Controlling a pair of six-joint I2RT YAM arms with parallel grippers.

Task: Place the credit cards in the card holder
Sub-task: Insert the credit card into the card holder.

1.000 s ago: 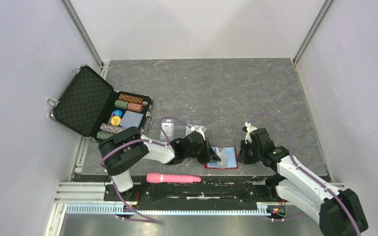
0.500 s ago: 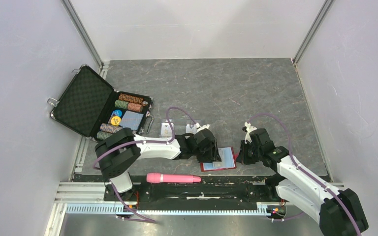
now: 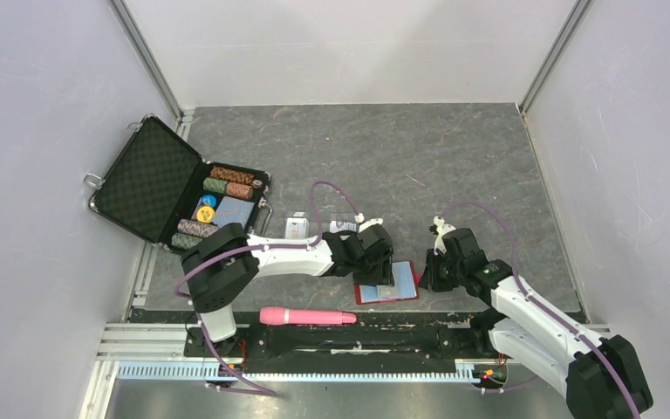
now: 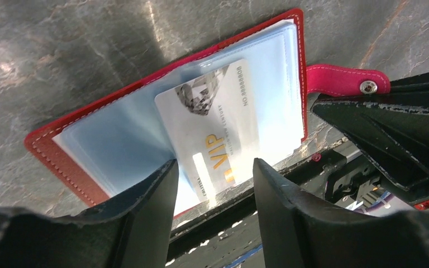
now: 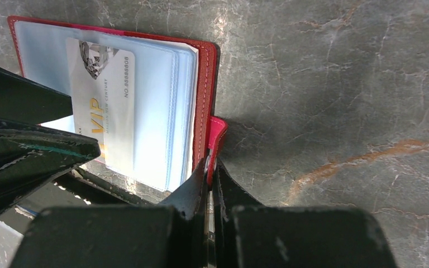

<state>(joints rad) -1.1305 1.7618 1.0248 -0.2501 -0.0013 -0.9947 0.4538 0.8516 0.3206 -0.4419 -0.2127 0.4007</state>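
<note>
- Card holder (image 3: 404, 285) is lying open on the grey table (image 3: 454, 166) near the front edge, pale blue pockets facing up, between the two grippers.
- Right gripper (image 5: 210, 167) is pinching the holder's red snap tab (image 5: 218, 133). Its fingers are pressing together on the tab with no gap showing. The tab is sticking out from the holder's right edge.
- Credit card (image 4: 215, 117), pale with gold "VIP" lettering, is sitting partway in one of the clear-blue pockets. Its far end is looking tucked under the pocket film, and its near end is sticking out toward the left gripper.
- Left gripper (image 4: 215, 181) is hovering low over the holder's left side. Its fingers (image 4: 145, 215) are standing apart with the card's exposed end between them, one finger at each long edge. Cannot tell whether they are squeezing the card or only flanking it.
- Second credit card (image 3: 296, 229) is lying flat on the table beyond the left arm, well apart from the holder.
- Black chip briefcase (image 3: 144, 179) is standing open at the far left, with rows of poker chips (image 3: 227, 182) showing in its tray.
- Pink cylindrical object (image 3: 307, 316) is lying along the black rail at the table's front edge, near the holder but not touching it.
</note>
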